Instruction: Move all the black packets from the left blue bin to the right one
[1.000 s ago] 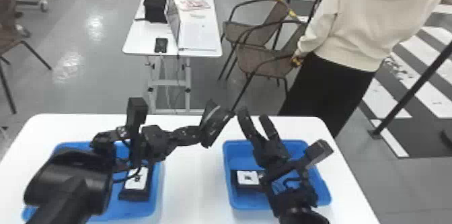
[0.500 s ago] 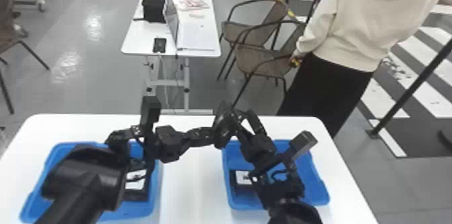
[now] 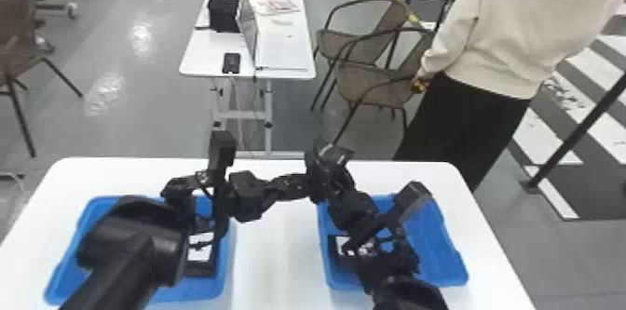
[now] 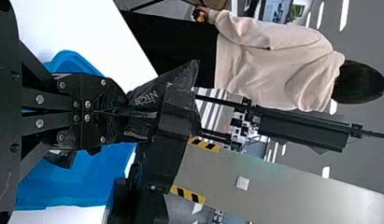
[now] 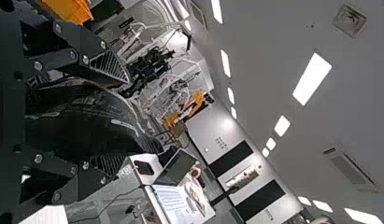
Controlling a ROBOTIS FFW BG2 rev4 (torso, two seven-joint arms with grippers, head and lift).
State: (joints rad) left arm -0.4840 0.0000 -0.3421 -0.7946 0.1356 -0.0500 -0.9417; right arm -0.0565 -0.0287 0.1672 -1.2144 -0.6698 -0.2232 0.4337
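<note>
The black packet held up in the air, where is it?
Near the middle of the head view, the black packet is pinched by the left gripper, between the open fingers of the right gripper, by the far edge of the table.

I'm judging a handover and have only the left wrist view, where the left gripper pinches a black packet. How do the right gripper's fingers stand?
Observer: The right wrist view shows the right gripper with its fingers apart and the pinched packet between them.
Operator: Understood. And does the left bin hold anything?
Observer: Yes. In the head view at least one black packet, with a white label, lies in the left bin.
</note>
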